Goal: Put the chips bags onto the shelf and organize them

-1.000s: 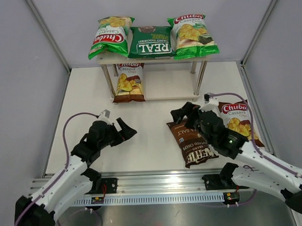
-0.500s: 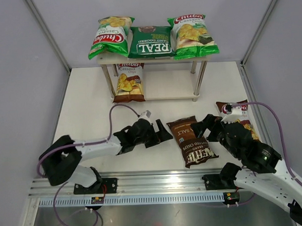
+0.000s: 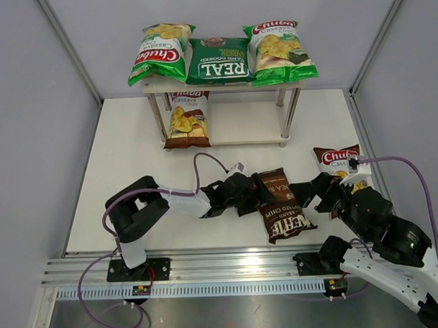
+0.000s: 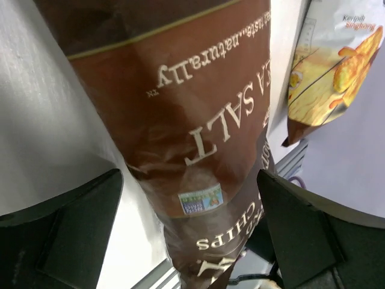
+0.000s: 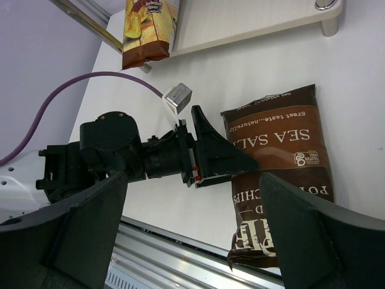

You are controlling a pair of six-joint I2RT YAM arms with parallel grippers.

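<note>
- Top external view: the shelf stands at the far side of the table. Its upper board carries a light-green Chuba bag on the left, the dark-green REAL bag in the middle and a second light-green Chuba bag on the right.
- A brown-and-white Chuba bag lies at the left end of the lower board.
- The dark-brown Kettle bag lies flat on the table near the arms. The other brown-and-white Chuba bag lies just to its right, partly under the right arm.
- The left gripper reaches in low at the Kettle bag's left edge. The right gripper hovers at its right edge.
- Left wrist view: the two fingers are spread wide, with the Kettle bag between them and neither finger pressing on it. The table-side Chuba bag shows beyond.
- Right wrist view: the right fingers are spread wide and hold nothing. Below them, the left gripper touches the left edge of the Kettle bag. The lower board and its Chuba bag show at the top.
</note>
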